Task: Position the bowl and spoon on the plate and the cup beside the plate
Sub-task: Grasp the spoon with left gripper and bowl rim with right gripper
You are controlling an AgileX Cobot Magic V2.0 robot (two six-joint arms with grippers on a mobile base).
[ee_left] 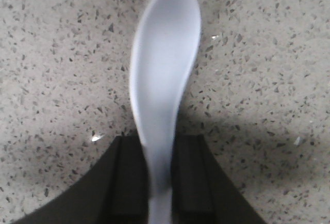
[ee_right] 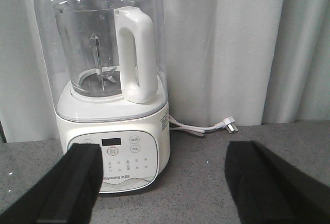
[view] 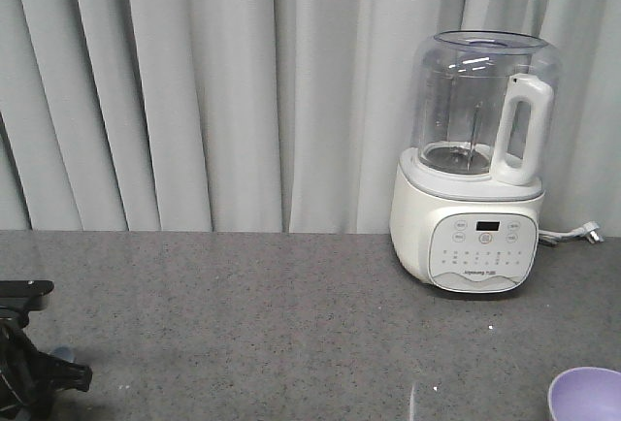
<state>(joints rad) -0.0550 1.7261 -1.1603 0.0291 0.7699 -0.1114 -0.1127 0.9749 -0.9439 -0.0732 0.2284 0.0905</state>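
The pale blue spoon (ee_left: 164, 64) fills the left wrist view, scoop pointing away over the speckled counter. Its handle runs between the black fingers (ee_left: 126, 182) of my left gripper (ee_left: 161, 182), which is shut on it. Whether the spoon touches the counter I cannot tell. My left arm (view: 29, 368) shows dark at the bottom left of the front view. The purple bowl (view: 587, 394) sits cut off at the bottom right corner there. My right gripper (ee_right: 165, 182) stands open and empty, facing the blender. The plate and cup are out of view.
A white blender (view: 475, 169) with a clear jug stands at the back right of the grey counter (view: 272, 314); its cord and plug (ee_right: 227, 126) lie to its right. Grey curtains hang behind.
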